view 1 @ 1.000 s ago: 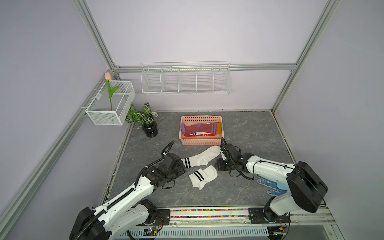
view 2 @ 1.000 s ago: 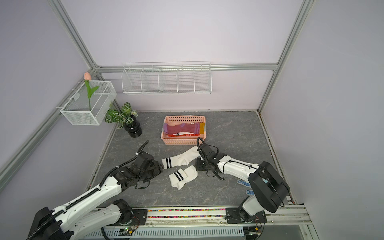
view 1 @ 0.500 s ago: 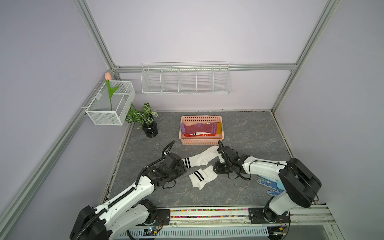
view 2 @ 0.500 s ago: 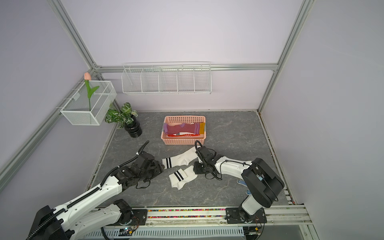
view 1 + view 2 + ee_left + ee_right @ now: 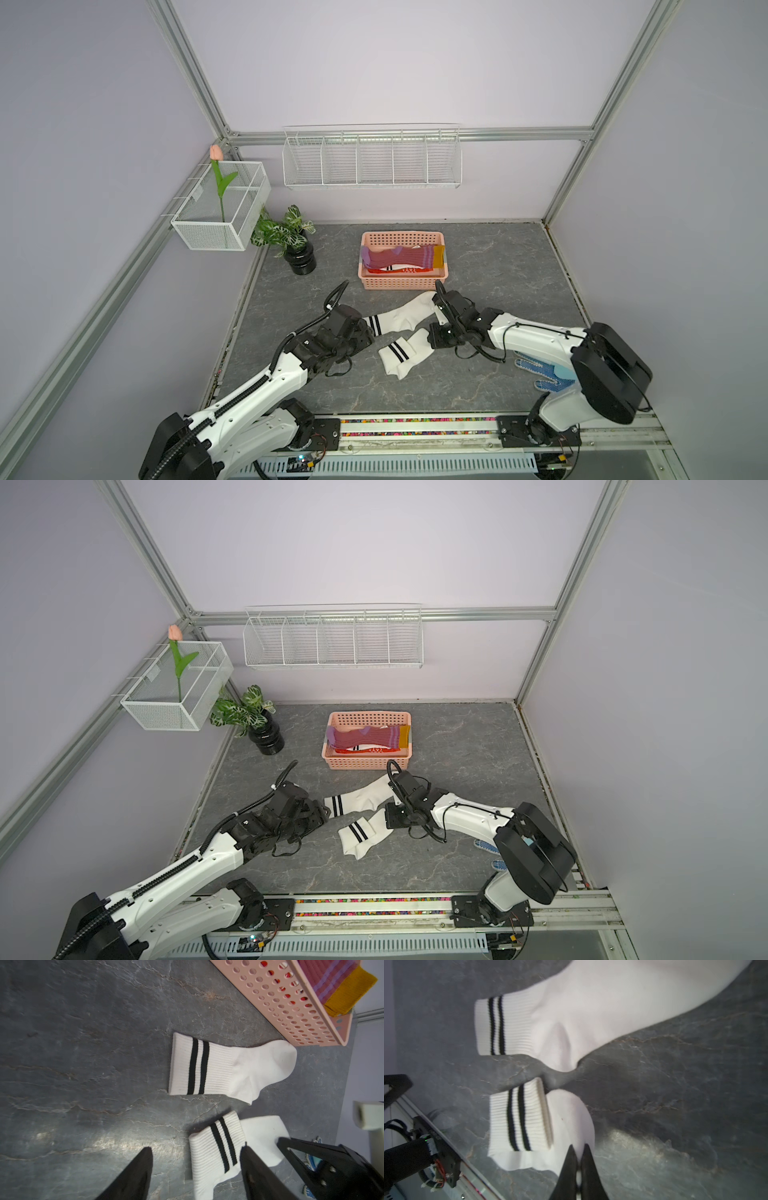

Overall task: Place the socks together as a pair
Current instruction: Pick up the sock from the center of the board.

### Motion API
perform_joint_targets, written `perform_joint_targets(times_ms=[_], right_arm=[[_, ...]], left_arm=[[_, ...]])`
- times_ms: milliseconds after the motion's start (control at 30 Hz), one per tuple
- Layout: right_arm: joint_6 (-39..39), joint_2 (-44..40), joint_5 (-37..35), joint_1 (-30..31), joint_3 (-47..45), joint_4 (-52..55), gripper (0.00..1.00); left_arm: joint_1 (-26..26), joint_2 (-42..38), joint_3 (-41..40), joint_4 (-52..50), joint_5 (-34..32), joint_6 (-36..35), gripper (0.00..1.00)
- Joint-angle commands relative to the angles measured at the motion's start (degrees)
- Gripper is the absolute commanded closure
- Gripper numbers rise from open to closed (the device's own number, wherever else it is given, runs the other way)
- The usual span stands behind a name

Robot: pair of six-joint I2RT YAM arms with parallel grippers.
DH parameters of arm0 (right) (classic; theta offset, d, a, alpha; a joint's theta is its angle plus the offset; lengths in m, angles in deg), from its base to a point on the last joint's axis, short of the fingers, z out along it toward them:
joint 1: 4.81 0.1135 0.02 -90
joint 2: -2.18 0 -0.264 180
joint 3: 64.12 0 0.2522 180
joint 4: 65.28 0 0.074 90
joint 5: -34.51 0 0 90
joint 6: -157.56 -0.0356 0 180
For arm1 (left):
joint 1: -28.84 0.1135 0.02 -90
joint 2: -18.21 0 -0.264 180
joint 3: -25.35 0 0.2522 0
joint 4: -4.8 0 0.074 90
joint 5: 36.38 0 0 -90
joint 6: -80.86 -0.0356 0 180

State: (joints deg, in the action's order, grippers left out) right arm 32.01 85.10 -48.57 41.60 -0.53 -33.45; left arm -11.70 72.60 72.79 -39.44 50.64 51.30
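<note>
Two white socks with black stripes lie on the grey table. The longer sock point(image 5: 401, 318) point(image 5: 239, 1068) lies flat just in front of the basket. The folded sock point(image 5: 403, 355) point(image 5: 566, 1118) lies nearer the front. My right gripper point(image 5: 432, 341) point(image 5: 579, 1150) is shut on the folded sock's plain white edge. My left gripper point(image 5: 366, 332) point(image 5: 195, 1150) stands open and low at the striped cuffs, holding nothing. Maroon socks point(image 5: 399, 257) with a mustard cuff lie in the pink basket point(image 5: 402, 283) over a red sock point(image 5: 395, 270).
Blue dotted gloves point(image 5: 540, 370) lie by the right arm's base. A potted plant point(image 5: 297, 249) stands at the back left. A white wire box point(image 5: 220, 208) holding a tulip hangs on the left wall, and a wire rack point(image 5: 372, 160) hangs on the back wall.
My right gripper has moved left onto the folded white sock and shut on its edge. My left gripper has opened a little wider and stayed in place.
</note>
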Motion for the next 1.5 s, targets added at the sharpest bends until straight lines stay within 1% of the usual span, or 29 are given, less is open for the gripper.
perform_joint_targets(times_ms=[0,133,200,367,433,567,633,700,867,1000,1133,1467], right_arm=[[1.32,-5.09,-0.83,2.84,5.90,3.91,0.93],[1.32,-5.41,-0.87,4.90,8.67,5.37,0.93],[0.97,-4.97,-1.98,4.92,7.81,5.38,0.93],[-0.30,-5.28,-2.42,4.74,5.52,4.24,0.93],[-0.50,-5.61,-4.05,4.50,5.45,5.14,0.93],[-0.92,-7.22,-6.10,2.84,4.81,6.06,0.93],[-0.87,-8.35,-6.90,1.74,4.37,5.82,0.93],[-0.77,-9.02,-6.77,0.35,4.22,5.70,0.93],[0.63,-8.75,-5.87,-1.36,4.44,5.50,0.93],[1.08,-8.76,-5.26,-1.93,4.25,5.10,0.93],[1.33,-9.06,-5.07,-2.24,3.97,5.07,0.93],[2.05,-9.62,-4.64,-2.89,3.56,5.28,0.93]], left_arm=[[-0.16,-1.71,-0.47,-0.37,-1.38,1.12,0.30],[-0.16,-2.35,-2.01,0.58,-1.51,1.17,0.30],[-0.16,-2.18,-2.68,1.10,-1.16,2.96,0.29],[-0.17,-1.10,-3.29,2.00,0.35,3.14,0.30],[-0.16,-0.45,-3.89,2.99,1.00,3.34,0.29],[-0.16,1.83,-5.42,10.03,5.45,2.13,0.31],[-0.20,3.95,-5.49,14.23,8.76,-0.40,0.33],[-0.25,6.50,-4.58,16.16,10.29,-1.93,0.36],[-0.60,12.95,-3.30,19.47,12.13,-4.68,0.44],[-0.60,19.12,-0.36,18.32,11.78,-8.11,0.50],[-0.68,23.27,0.46,22.17,13.56,-8.03,0.55],[-1.30,28.55,1.85,23.76,12.30,-8.20,0.63]])
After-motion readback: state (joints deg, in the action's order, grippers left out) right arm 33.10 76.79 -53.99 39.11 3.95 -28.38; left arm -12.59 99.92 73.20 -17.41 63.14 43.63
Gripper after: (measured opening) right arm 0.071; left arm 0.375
